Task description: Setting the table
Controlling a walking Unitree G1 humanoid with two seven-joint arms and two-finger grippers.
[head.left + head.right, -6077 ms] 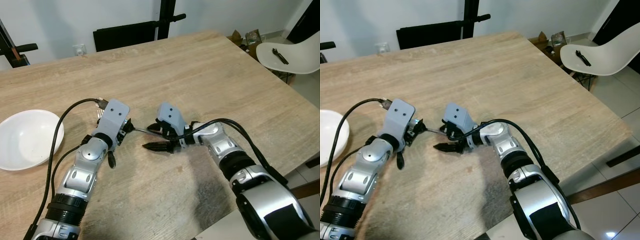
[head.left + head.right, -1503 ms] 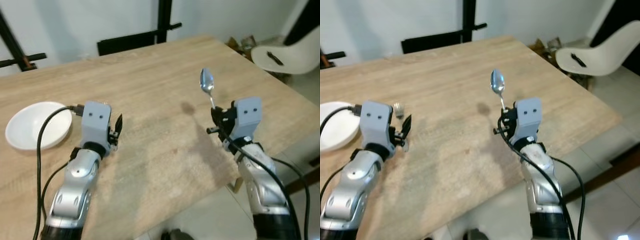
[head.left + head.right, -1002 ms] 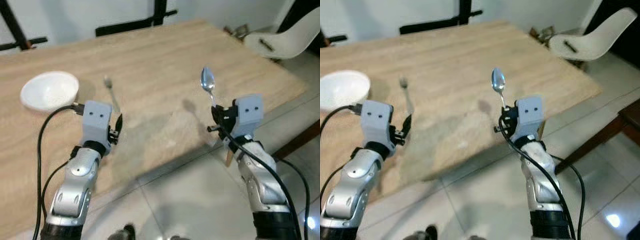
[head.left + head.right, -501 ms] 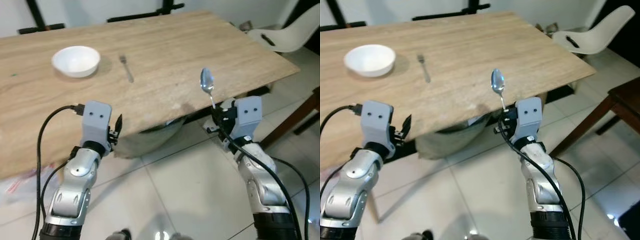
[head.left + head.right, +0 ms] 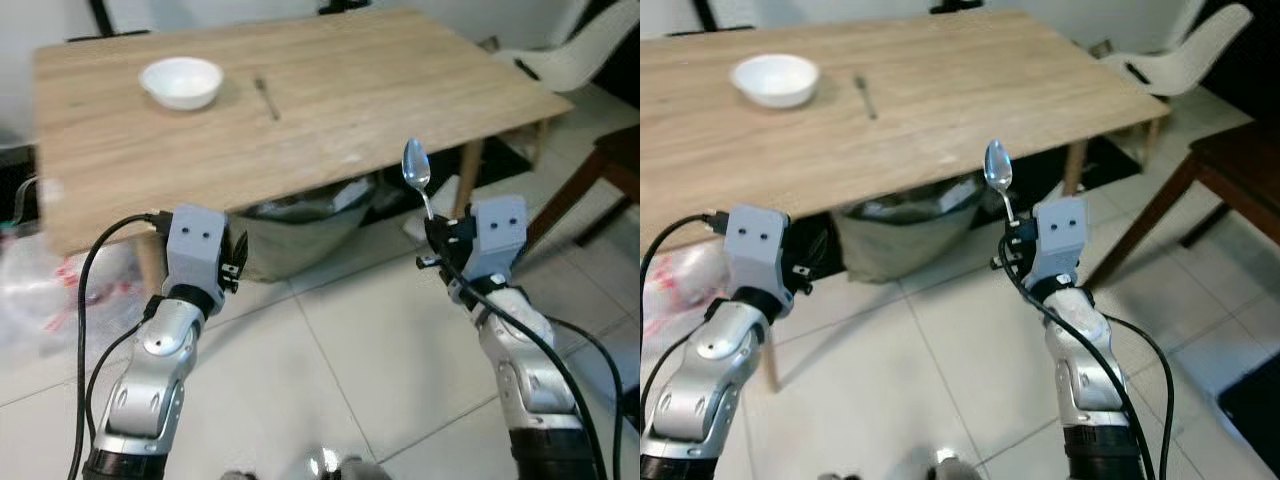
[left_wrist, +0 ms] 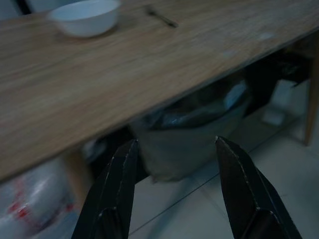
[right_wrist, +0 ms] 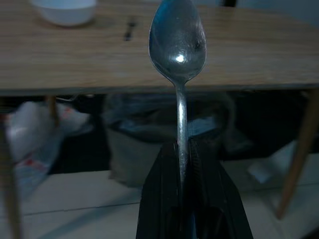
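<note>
Since half a second ago our whole view has drawn back from the wooden table (image 5: 400,90), so that all of its top and the tiled floor (image 5: 350,380) below it now show; the bowl and fork lie as they did on it, so it is our camera that moved, not they. We count one spoon (image 5: 416,172), one fork (image 5: 267,98) and one white bowl (image 5: 182,81). We hold the spoon upright in our right gripper (image 7: 182,149), whose two black fingers are pinched narrow on the thin handle; its oval bowl is a dull, shiny metal with a bright glint in the middle, and it stands well short of the table's near edge, over the floor. The fork is small, slim and dark, lying flat on the table just beside the white bowl, toward the table's middle. The white bowl is round, plain and upright, near the table's far left corner. Our left gripper (image 6: 179,199) hangs with its fingers spread wide and nothing between them, also short of the table's near edge. Under the table lies a grey bag (image 5: 300,225), and beyond the table's right end stands a white chair (image 5: 585,55).
</note>
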